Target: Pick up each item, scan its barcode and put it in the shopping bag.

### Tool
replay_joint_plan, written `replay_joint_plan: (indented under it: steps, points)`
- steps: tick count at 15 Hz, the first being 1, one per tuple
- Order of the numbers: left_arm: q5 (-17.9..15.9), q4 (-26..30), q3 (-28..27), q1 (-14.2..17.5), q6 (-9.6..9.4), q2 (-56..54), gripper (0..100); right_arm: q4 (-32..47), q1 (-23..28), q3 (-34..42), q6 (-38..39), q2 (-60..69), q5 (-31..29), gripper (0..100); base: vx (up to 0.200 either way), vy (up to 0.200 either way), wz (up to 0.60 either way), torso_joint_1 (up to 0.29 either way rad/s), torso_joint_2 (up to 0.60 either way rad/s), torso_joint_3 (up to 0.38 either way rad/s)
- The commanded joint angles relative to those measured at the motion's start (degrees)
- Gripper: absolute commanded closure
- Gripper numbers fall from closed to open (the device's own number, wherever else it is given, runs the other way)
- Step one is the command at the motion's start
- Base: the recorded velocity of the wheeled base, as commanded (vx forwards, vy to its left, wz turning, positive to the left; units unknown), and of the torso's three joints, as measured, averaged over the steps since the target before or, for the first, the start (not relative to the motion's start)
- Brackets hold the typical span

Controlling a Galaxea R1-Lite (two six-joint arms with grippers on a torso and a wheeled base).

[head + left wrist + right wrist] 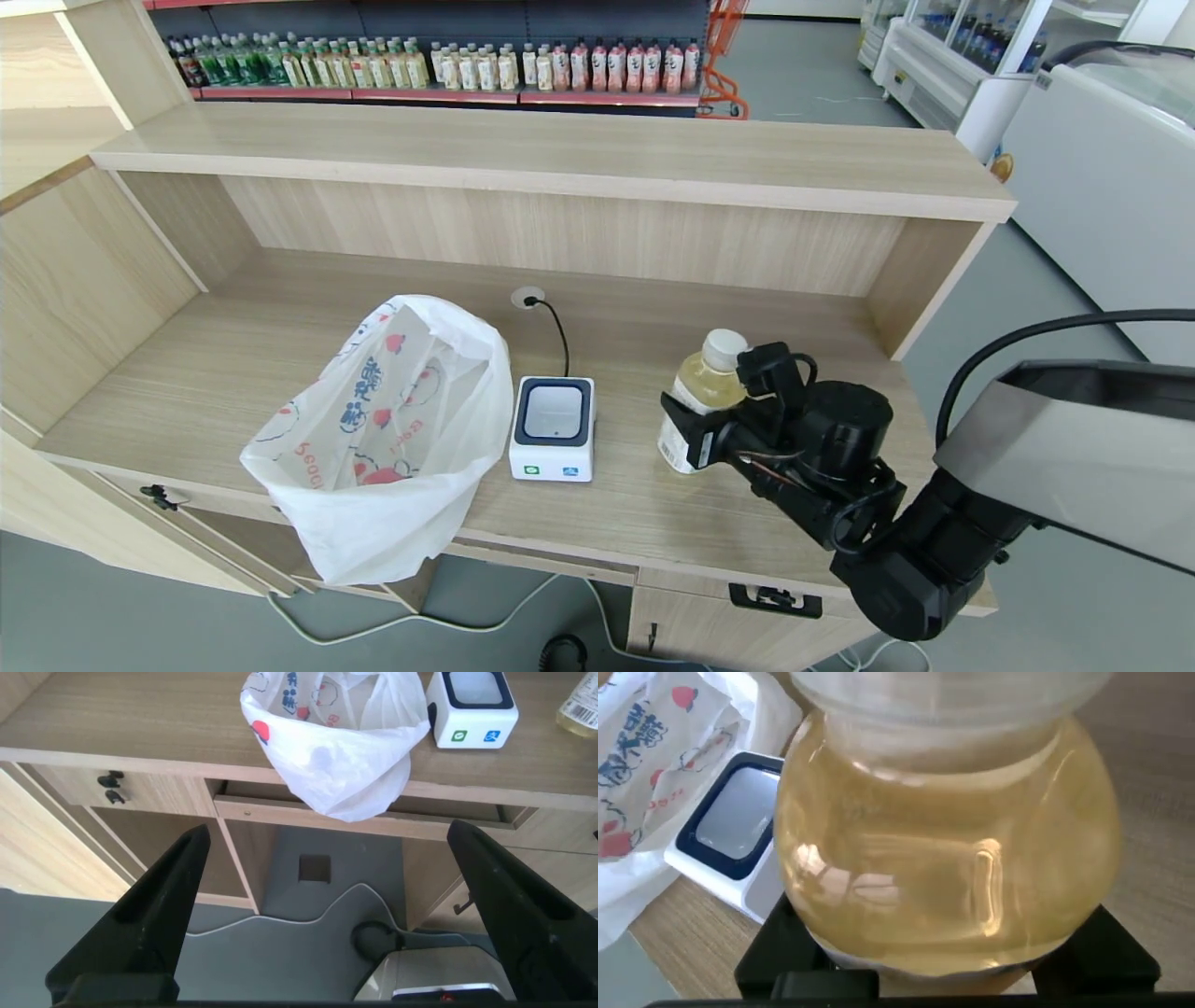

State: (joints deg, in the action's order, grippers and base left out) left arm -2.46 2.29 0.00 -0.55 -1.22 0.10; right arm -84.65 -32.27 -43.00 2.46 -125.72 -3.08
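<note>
Finding: the right hand point(724, 413) is clamped on the bottle point(707, 392) at its label band. The bottle is upright at the right of the counter point(280, 345), just right of the scanner point(553, 427). Whether its base touches the counter cannot be told. The left hand point(329, 859) hangs with fingers apart, below the counter's near edge and empty.

Risks noted:
- The bottle is round, smooth and full of liquid. It may twist or slide in the grip when tilted toward the scanner.
- A finger covers part of the label, so the barcode may be hidden and the scan may fail.
- The shopping bag point(392, 439) stands just left of the scanner and sags over the near edge, unsupported. A heavy bottle dropped in could drag it off the counter.
- The bag's mouth is slack and partly folded, so the bottle may catch the rim.
</note>
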Motion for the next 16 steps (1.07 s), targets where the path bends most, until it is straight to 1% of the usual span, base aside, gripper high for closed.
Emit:
replay_joint_plan:
  steps: [1, 2, 3, 5, 7, 8, 9, 10, 12, 13, 16]
  points:
    - [0.0, 0.0, 0.0, 0.0, -0.01, 0.0, 0, 0.5, -0.2, 2.9, 1.3, 8.0, 3.2, 100, 0.0, 0.0, 0.0, 0.0, 0.0, 0.0]
    - [0.0, 0.0, 0.0, 0.0, -0.01, 0.0, 0, 2.0, -0.4, 3.6, 2.5, 10.7, 4.4, 100, 0.0, 0.0, 0.0, 0.0, 0.0, 0.0]
    - [0.0, 0.0, 0.0, 0.0, -0.01, 0.0, 0, 9.1, -1.3, 4.6, 5.8, 19.3, 6.9, 100, 0.0, 0.0, 0.0, 0.0, 0.0, 0.0]
    - [0.0, 0.0, 0.0, 0.0, -0.01, 0.0, 0, 18.9, -1.9, 3.6, 11.2, 29.0, 9.9, 100, 0.0, 0.0, 0.0, 0.0, 0.0, 0.0]
    - [0.0, 0.1, 0.0, 0.0, -0.01, 0.0, 0, 29.6, -2.1, -0.1, 15.9, 38.1, 14.4, 100, 0.0, 0.0, 0.0, 0.0, 0.0, 0.0]
    - [0.0, 0.0, 0.0, 0.0, -0.01, 0.0, 0, 38.2, -2.1, -3.7, 19.7, 44.0, 17.8, 100, 0.0, 0.0, 0.0, 0.0, 0.0, 0.0]
    - [0.0, 0.0, 0.0, 0.0, -0.01, 0.0, 0, 44.9, -2.1, -6.1, 21.7, 48.0, 20.8, 100, 0.0, 0.0, 0.0, 0.0, 0.0, 0.0]
    - [0.0, 0.0, 0.0, 0.0, -0.01, 0.0, 0, 51.3, -2.1, -8.1, 23.6, 52.0, 25.1, 100, 0.0, 0.0, 0.0, 0.0, 0.0, 0.0]
    - [0.0, 0.0, 0.0, 0.0, -0.01, 0.0, 0, 57.8, -2.1, -9.3, 27.0, 56.6, 30.9, 100, 0.0, 0.0, 0.0, 0.0, 0.0, 0.0]
    - [0.0, 0.1, 0.0, 0.0, -0.01, 0.0, 0, 58.8, -2.1, -9.4, 28.2, 58.1, 34.5, 100, 0.0, 0.0, 0.0, 0.0, 0.0, 0.0]
    - [0.0, 0.1, 0.0, 0.0, -0.01, 0.0, 0, 60.7, -3.5, -9.4, 30.0, 59.5, 38.9, 100, 0.0, 0.0, 0.0, 0.0, 0.0, 0.0]
